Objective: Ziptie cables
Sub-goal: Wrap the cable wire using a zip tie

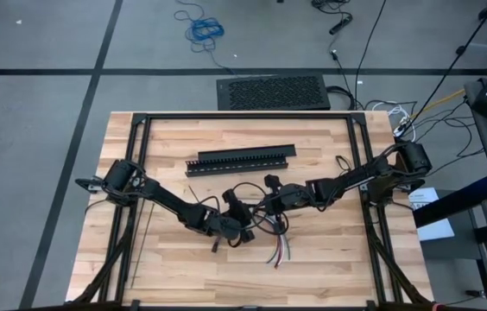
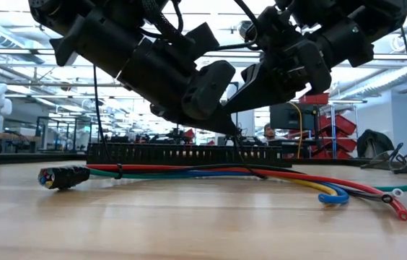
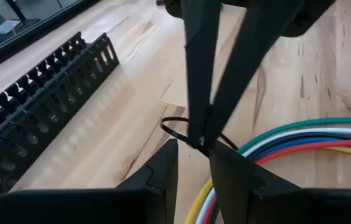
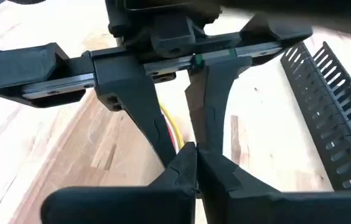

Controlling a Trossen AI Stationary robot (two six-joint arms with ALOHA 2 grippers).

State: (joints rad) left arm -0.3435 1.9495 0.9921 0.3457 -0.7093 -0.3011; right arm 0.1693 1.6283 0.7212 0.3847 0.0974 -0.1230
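The cables (image 2: 211, 172) lie flat on the wood, a bundle of red, blue, green, yellow and white wires. One end sits in a dark cap (image 2: 63, 177), the other is fanned (image 1: 280, 252). They show curving under the fingers in the left wrist view (image 3: 300, 134). A thin black ziptie (image 3: 174, 129) loops just above them. My right gripper (image 4: 193, 152) is shut on it. My left gripper (image 3: 194, 155) hovers above the bundle, narrowly open. Its fingers stand on either side of the right gripper's tips. Both grippers meet mid-table (image 1: 252, 212). My right gripper pinches the ziptie strap (image 3: 195, 144) between its fingertips (image 3: 200, 127), close to the small loop. It comes slanting down from the table's right side. In the low view the strap (image 2: 250, 155) trails down from the tips to the cables on the table.
A long black slotted channel (image 1: 242, 161) lies behind the grippers toward the far edge. Loose thin black straps (image 1: 245, 187) lie near the arms. Bare wood stretches toward the near edge (image 1: 183, 276). A black frame (image 1: 243, 117) borders the table.
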